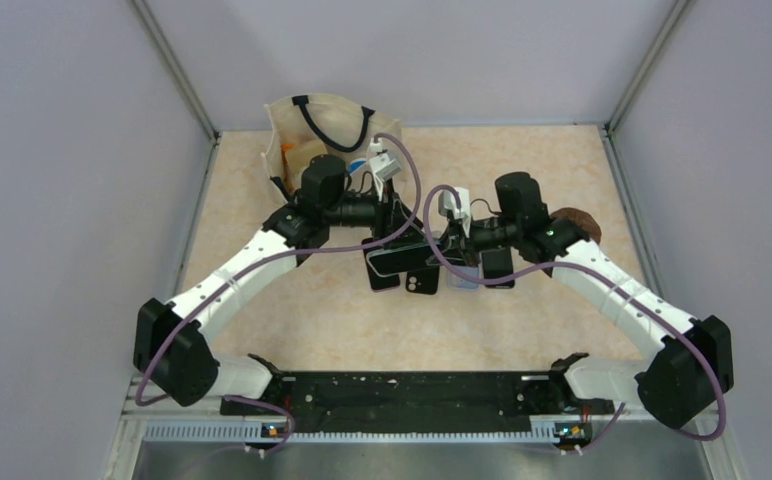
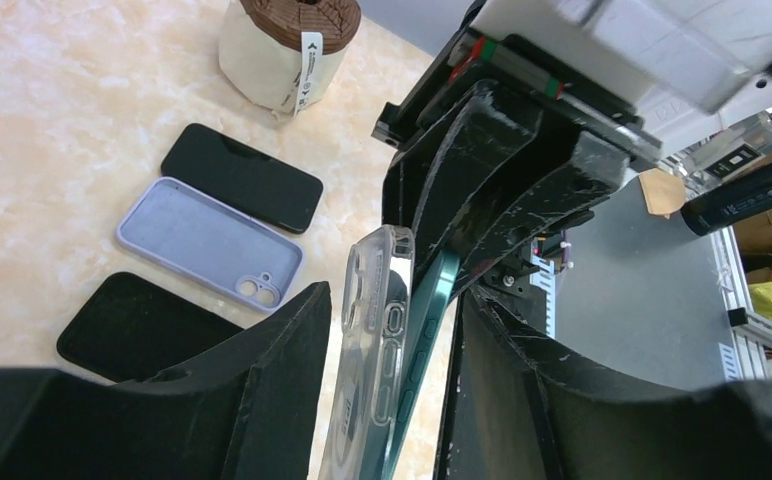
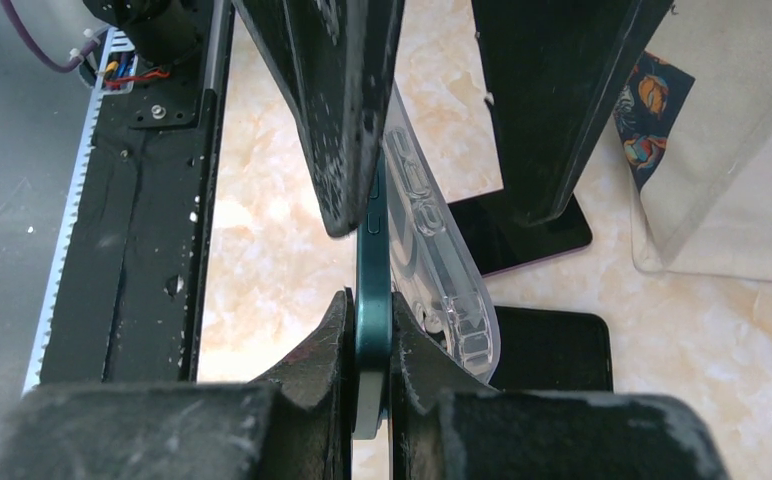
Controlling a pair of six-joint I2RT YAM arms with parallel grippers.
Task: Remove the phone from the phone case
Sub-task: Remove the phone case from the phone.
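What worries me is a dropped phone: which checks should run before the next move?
1. Right gripper clamped on the teal phone: ok, both fingers pinch its edge.
2. Clear case separating from the phone: ok, one side flares away.
3. Case fully off: not ok, the phone sits partly inside it.
4. Left gripper holding the case: not ok, its fingers stand apart around case and phone.
5. Landing spot clear: not ok, a lilac case and a black phone lie on the table.
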